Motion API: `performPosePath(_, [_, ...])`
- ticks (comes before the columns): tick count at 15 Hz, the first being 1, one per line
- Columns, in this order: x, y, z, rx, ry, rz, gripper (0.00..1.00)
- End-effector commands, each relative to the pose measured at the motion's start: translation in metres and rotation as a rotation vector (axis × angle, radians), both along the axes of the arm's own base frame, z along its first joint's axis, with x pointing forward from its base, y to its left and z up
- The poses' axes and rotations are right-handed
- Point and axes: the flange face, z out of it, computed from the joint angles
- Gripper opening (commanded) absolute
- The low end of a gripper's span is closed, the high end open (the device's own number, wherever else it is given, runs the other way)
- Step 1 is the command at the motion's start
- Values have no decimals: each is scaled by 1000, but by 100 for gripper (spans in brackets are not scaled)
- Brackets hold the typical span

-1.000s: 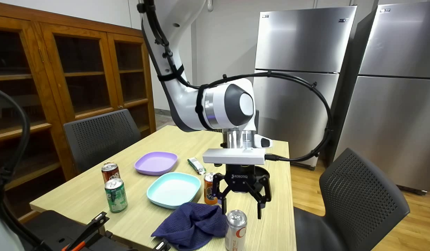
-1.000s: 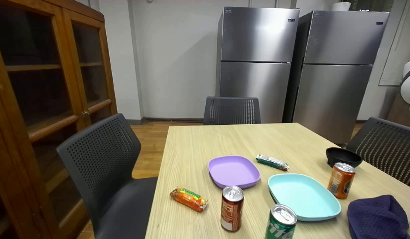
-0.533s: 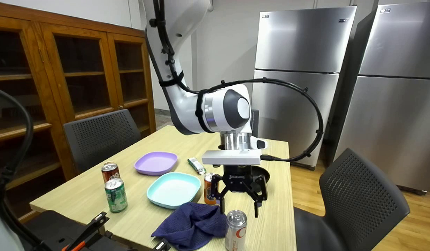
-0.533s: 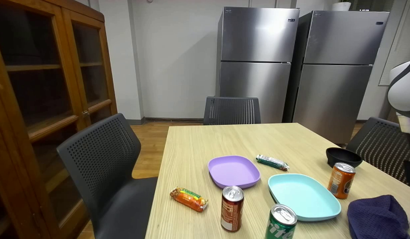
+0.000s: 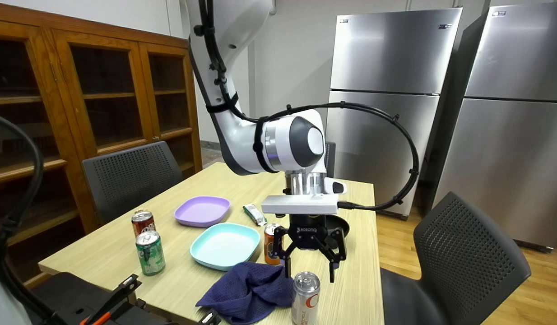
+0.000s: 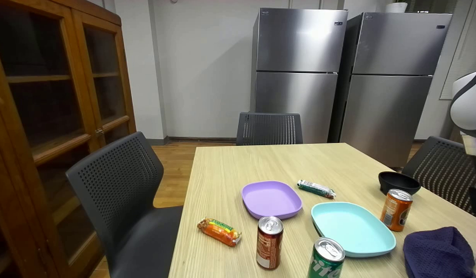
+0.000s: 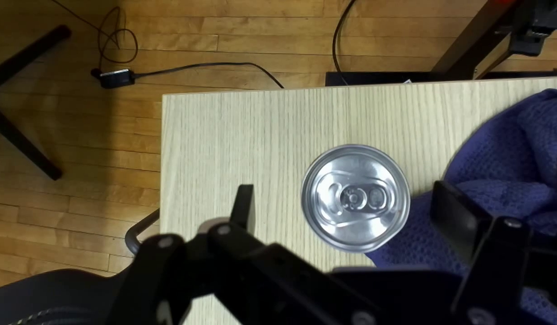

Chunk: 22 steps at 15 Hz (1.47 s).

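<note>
My gripper [image 5: 309, 275] is open and empty, pointing down over the table. In the wrist view the gripper [image 7: 344, 203] has its fingers wide apart with the round top of a silver can [image 7: 356, 198] showing between them, touching neither. The silver can [image 5: 304, 300] stands upright in an exterior view, with the fingertips near its top; the exact height gap is hard to tell. A crumpled dark blue cloth [image 5: 249, 293] lies beside the can and shows under the right finger in the wrist view [image 7: 508, 149]. An orange can [image 5: 270, 246] stands behind the cloth, partly hidden by the gripper.
A teal plate [image 5: 225, 246], purple plate [image 5: 201, 211], green wrapped packet [image 5: 255, 214] and black bowl [image 6: 398, 184] are on the table. A green can [image 5: 150, 255], dark red can [image 6: 269, 245] and orange packet [image 6: 219, 231] stand or lie further off. A chair [image 5: 468, 257] is beside the table.
Since one second ago the arm has shifted slightly left and lower in an exterior view, and further into view in an exterior view. Over the last half second nothing visibly moves.
</note>
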Motion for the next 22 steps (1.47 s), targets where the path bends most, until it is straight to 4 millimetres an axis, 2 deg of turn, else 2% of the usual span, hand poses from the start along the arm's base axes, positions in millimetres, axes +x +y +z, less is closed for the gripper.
performPosePath(1, [0,0,0,0,1,0,100])
performPosePath(13, [-8,-6,-11,22,-44,14,100])
performPosePath(18, [-8,-14,-25,36,-116,63,100])
performPosePath(22, [-10,-13,-34,55,-131,91,100])
